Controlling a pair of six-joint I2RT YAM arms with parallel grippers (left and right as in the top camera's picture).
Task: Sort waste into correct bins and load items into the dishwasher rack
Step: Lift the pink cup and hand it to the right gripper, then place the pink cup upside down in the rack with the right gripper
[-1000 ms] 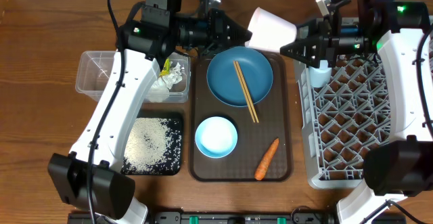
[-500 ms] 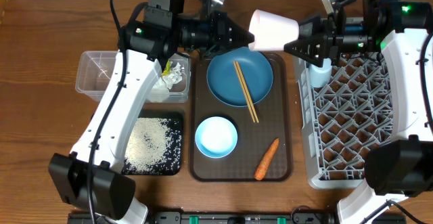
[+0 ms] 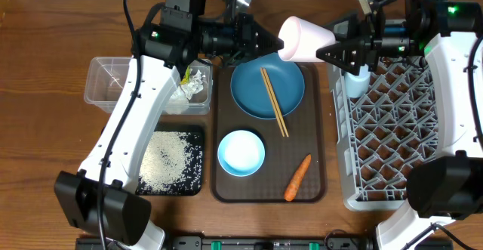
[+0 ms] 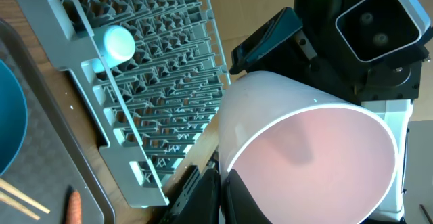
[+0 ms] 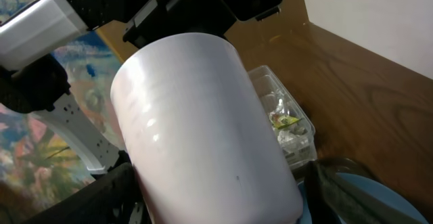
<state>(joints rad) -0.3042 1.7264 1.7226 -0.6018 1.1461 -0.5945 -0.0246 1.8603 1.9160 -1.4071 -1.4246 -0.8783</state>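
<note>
The pale pink cup (image 3: 306,38) is held on its side in the air between the blue plate (image 3: 253,91) and the grey dishwasher rack (image 3: 392,129). My left gripper (image 3: 275,42) is shut on the cup's rim (image 4: 304,156). My right gripper (image 3: 324,52) is open, its fingers straddling the cup's closed end (image 5: 203,122). The light blue cup (image 3: 358,76) stands in the rack's far left corner. The chopsticks (image 3: 275,103) lie across the plate. The white-and-blue bowl (image 3: 241,152) and the orange carrot (image 3: 297,177) lie on the brown tray (image 3: 313,129).
The clear tub (image 3: 113,84) with crumpled wrappers stands at the left, and the black tray (image 3: 195,140) with rice grains is in front of it. Both arms reach in over the table's near edge.
My left gripper has held the pink cup in place at the open fingers of my right gripper. The right arm has barely moved.
</note>
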